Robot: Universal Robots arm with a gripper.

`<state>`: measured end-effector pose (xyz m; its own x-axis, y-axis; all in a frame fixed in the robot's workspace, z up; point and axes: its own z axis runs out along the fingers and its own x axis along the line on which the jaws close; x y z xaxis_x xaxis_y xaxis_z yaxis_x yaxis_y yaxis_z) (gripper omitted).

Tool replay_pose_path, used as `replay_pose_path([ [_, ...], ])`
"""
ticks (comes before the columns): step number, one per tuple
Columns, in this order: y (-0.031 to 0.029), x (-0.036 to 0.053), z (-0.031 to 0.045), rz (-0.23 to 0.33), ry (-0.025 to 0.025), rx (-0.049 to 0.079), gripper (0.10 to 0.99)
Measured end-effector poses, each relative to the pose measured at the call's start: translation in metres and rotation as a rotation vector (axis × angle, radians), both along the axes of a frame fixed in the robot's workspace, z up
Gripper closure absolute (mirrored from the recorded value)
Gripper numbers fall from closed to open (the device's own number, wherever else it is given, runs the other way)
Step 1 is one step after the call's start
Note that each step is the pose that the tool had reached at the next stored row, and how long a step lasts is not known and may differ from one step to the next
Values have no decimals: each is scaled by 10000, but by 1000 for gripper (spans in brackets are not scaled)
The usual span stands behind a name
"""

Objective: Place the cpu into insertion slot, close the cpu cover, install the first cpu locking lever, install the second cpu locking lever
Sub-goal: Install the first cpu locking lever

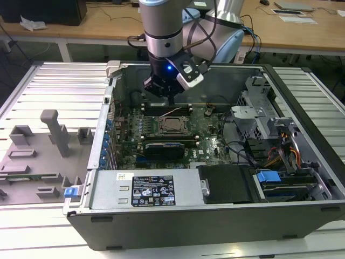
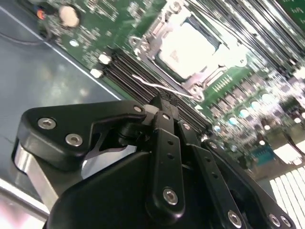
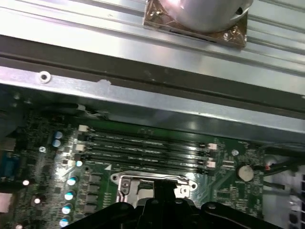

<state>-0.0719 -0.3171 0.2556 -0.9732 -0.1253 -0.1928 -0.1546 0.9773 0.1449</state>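
The hand (image 1: 170,100) hangs inside the open computer case (image 1: 215,216), fingers pressed together and holding nothing. In the second wrist view its tips (image 2: 161,101) sit low over the black memory slots (image 2: 124,64). Just past them a thin silvery lever wire (image 2: 157,86) runs along the socket's near edge, lifted a little off the board. Whether the fingertips touch the wire I cannot tell.

Beyond the wire is the insertion slot (image 1: 186,129), in the middle of the green motherboard (image 1: 213,143). The cpu (image 2: 188,45) lies seated in it, its pale metal top facing up. The cpu cover (image 2: 212,64) lies flat around the chip, which shows through its square window. In the first wrist view the cover's edge (image 3: 152,177) shows just beside the hand (image 3: 164,188).

The case stands on a slatted metal worktop (image 1: 54,81). A grey fixture tray (image 1: 43,151) lies beside the case, at the exterior view's left.
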Motion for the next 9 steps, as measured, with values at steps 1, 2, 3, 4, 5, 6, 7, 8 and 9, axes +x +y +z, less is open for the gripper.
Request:
replay_pose_path([
  [1, 0, -3, -3, -2, -175, 16, 980],
  [2, 0, -5, -14, -1, -242, 52, 980],
  [3, 0, -6, -32, -43, -249, 52, 980],
  [4, 0, -6, -42, -123, -248, 51, 980],
  [5, 0, -6, -62, -363, -249, 49, 980],
  [6, 0, -6, -80, -580, -250, 46, 980],
  [7, 0, -6, -98, -842, -250, 42, 980],
  [8, 6, -6, -113, -1005, -249, 39, 980],
  [9, 12, -6, -124, -1093, -251, 39, 980],
])
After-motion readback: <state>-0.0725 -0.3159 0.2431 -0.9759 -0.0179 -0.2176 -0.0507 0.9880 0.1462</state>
